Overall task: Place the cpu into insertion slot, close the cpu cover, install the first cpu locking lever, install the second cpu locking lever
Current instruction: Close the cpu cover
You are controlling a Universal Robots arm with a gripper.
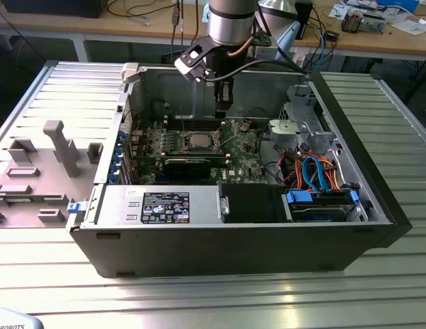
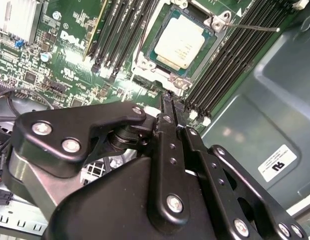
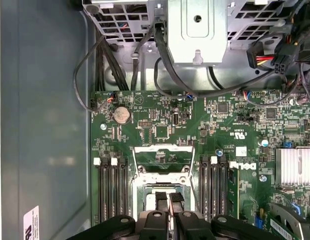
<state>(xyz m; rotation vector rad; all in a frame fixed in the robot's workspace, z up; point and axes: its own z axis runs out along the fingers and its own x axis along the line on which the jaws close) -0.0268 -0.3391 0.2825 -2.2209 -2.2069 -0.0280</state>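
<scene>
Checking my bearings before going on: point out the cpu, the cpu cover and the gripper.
the cpu (image 2: 179,42), second wrist view, centre of its silver top.
the cpu cover (image 3: 163,147), first wrist view, a bar of its metal frame.
the gripper (image 3: 168,196), first wrist view, midway between its fingers' tips.

the cpu has a matt silver metal top. the board is glossy green. the hand is matt black metal, the table ribbed bare metal.
</scene>
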